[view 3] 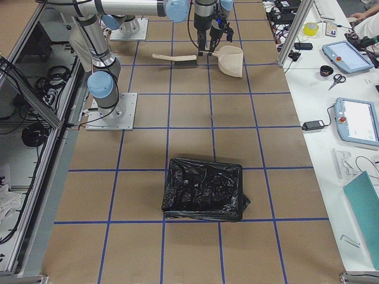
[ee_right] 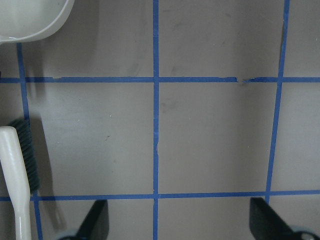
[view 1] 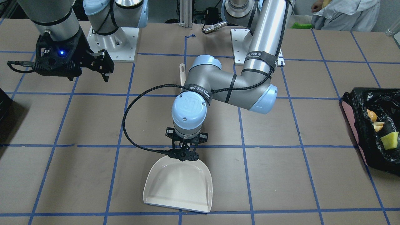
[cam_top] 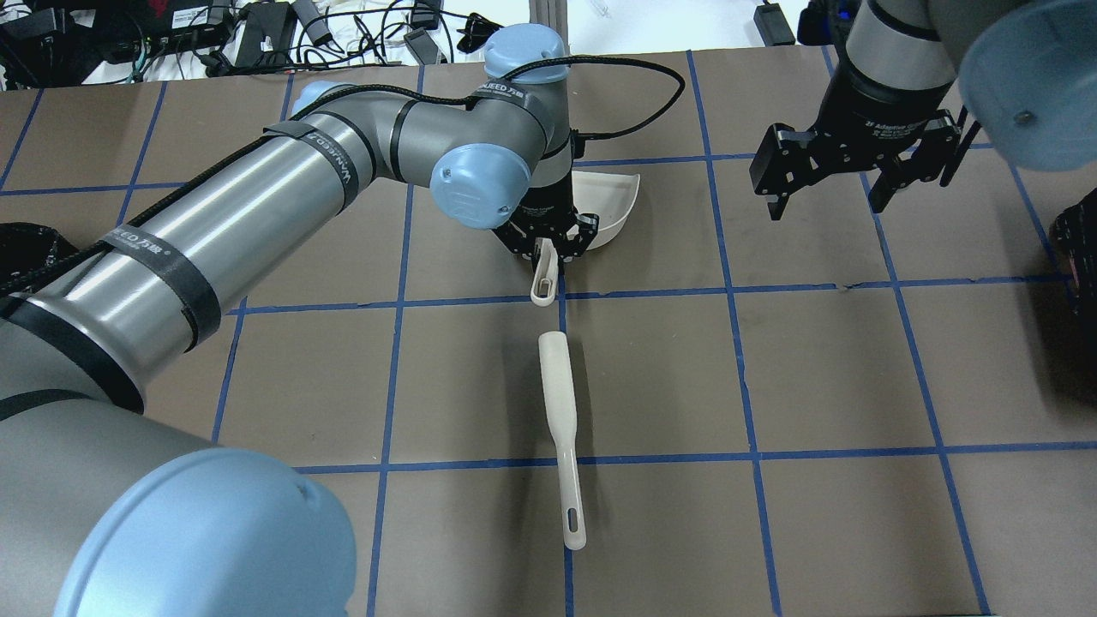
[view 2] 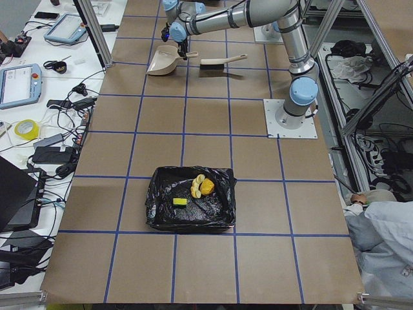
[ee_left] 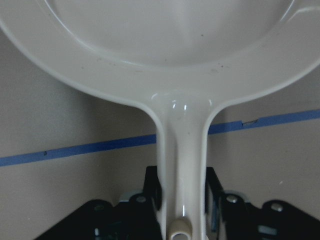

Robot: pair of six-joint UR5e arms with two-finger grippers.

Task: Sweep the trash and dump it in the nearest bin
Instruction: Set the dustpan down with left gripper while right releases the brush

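- The right gripper hangs above the table in the upper left of the front-facing view. Its fingers stand wide apart at the lower edge of its wrist view and carry nothing.
- The brush lies flat on the table in the centre of the overhead view, with nothing touching it. In the front-facing view only the end of it shows, above the bent arm in the middle.
- The dustpan sits on the table in the lower centre of the front-facing view, with its open edge toward the bottom of the frame. Its inside is bare.
- The left gripper is right above the dustpan in that view. Its wrist view shows the two fingers pressed against both sides of the dustpan's handle, so it is grasping it.
- The bin stands at the right edge of the front-facing view, with a pinkish side and a crinkled black bag as lining.
- The trash lies inside the bin on the black bag: an orange lump, a tan curved piece and a yellow-green wedge, close together and well apart from the dustpan.
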